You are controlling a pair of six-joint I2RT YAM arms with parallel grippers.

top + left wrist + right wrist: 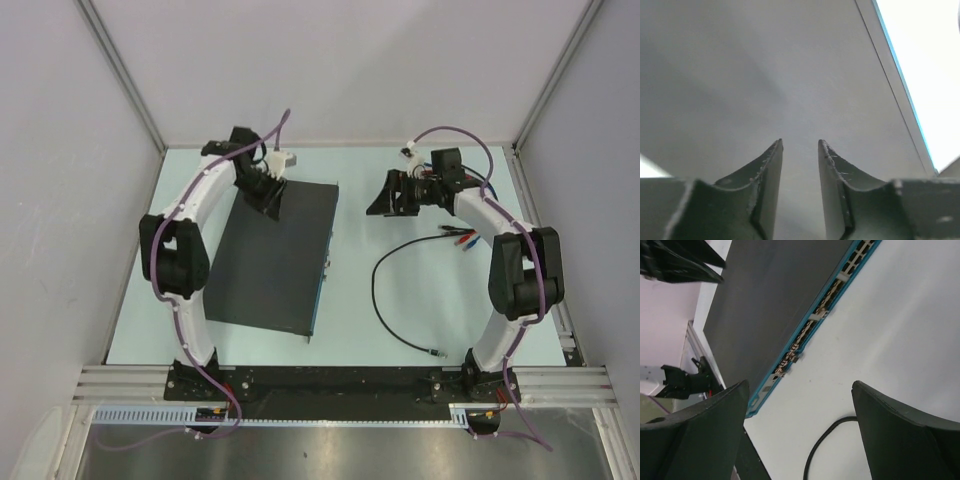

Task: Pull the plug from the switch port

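Observation:
The switch (275, 255) is a flat black box lying left of centre, and its blue socket face (325, 265) looks right. In the right wrist view the socket row (812, 322) shows a small dark stub (796, 359) sticking out of one port. A black cable (385, 300) loops loose on the table, its plug end (436, 353) near the front, apart from the switch. My left gripper (268, 197) hovers over the switch's far top (800, 75), jaws slightly apart and empty (800, 145). My right gripper (385, 195) is wide open and empty (800, 387) over the table right of the switch.
Red and blue leads (460, 238) lie by the right arm. A white connector (283, 158) sits at the left wrist. Grey walls close in the table on three sides. An aluminium rail (330, 380) runs along the front.

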